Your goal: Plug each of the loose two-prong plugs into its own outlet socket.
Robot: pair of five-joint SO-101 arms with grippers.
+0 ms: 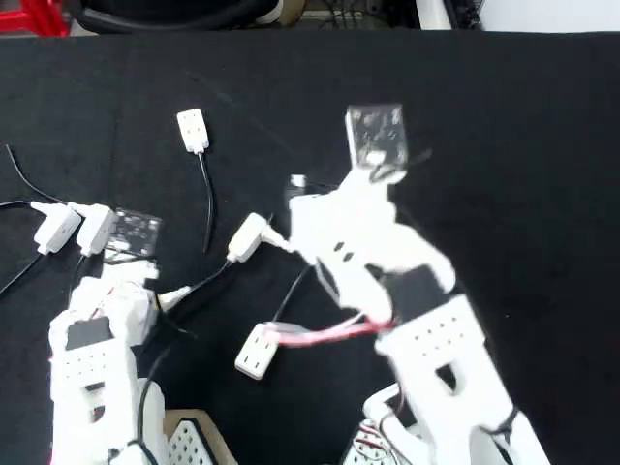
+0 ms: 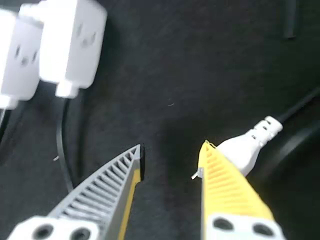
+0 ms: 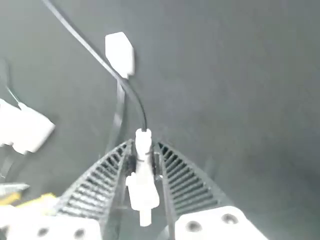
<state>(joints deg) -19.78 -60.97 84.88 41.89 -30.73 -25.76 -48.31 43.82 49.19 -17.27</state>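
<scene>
The left end effector is released, its grey and yellow fingers spread with bare black tabletop between them. It sits just short of the pair of outlet sockets, which lie side by side with their slots showing. A loose white two-prong plug lies on the far side of this end effector from that pair, just beside the outer edge of the yellow finger. Its black cord runs away from the pair.

The right end effector is clenched on a second white plug, held lengthwise between the ribbed fingers, well apart from the pair. The held plug's cord leaves at the fingertips.

In the high view a single outlet socket lies beyond the pair, toward the tabletop's far edge. Another outlet socket lies well apart from the pair, between the two arms.
</scene>
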